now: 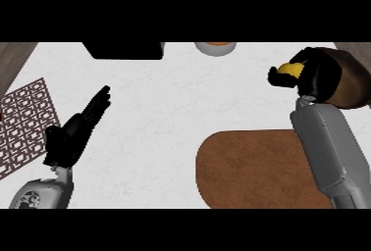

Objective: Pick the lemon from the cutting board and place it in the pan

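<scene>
where the black right hand (pixel 322 73) curls its fingers and thumb round it, the small yellow round lemon (pixel 292 68) sits clamped, only its top showing between the dark fingers. it is at the upper right of the head view, clear of the board and just at the left edge of the dark brown round pan (pixel 352 86), most of which lies behind the hand; how high the lemon is above the pan cannot be told. below the hand, the grey right forearm (pixel 330 147) runs down to the lower edge, crossing the right side of the rounded brown wooden cutting board (pixel 246 166), which lies on the white tabletop (pixel 174 112) with nothing visible on it. along the top edge a pale round bowl with an orange inside (pixel 216 47) is partly cut off, and left of it stands a black boxy object (pixel 123 50). far to the left, the black left hand (pixel 72 135) rests open with fingers straight and pointing up, beside a brown lattice-patterned mat (pixel 25 120).
</scene>
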Tool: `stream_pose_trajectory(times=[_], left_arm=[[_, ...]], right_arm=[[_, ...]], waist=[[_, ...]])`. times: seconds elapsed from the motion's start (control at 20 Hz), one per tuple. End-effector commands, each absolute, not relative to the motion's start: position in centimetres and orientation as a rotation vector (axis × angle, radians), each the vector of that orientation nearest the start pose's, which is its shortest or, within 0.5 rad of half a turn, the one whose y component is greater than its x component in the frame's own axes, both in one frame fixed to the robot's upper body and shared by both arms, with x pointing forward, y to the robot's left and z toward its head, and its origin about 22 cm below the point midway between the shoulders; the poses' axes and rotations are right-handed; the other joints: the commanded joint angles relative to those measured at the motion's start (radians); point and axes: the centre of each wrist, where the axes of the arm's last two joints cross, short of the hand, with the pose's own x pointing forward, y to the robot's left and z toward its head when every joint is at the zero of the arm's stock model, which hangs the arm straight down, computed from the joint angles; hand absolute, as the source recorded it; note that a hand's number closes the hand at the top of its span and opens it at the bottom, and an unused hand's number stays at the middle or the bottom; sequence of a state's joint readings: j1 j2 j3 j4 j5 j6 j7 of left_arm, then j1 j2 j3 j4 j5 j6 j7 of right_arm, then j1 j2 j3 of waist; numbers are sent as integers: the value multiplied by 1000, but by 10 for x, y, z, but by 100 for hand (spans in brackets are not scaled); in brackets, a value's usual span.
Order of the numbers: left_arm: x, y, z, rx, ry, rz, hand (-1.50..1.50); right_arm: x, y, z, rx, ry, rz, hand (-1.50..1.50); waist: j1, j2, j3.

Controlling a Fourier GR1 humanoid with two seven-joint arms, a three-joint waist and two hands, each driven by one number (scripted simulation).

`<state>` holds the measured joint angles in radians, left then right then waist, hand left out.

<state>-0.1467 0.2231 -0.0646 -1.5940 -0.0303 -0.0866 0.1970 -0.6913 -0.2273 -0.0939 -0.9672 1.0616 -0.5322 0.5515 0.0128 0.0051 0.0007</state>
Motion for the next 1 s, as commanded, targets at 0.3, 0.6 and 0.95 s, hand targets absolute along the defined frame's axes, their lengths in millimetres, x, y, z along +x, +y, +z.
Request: stream_pose_trajectory(times=[0.3,0.6,0.95], left_arm=[[283,251,60,79,-1525,-370,0],[289,233,64,72,-1519,-375,0],[278,239,52,34,-1506,-385,0]], right_arm=[[407,-355,70,-1517,-1238,166,150],[406,-376,59,-1530,-1219,168,150],[386,-410,48,-1545,-1224,159,150]], waist=[[14,8,1],[35,18,3],[49,24,5]])
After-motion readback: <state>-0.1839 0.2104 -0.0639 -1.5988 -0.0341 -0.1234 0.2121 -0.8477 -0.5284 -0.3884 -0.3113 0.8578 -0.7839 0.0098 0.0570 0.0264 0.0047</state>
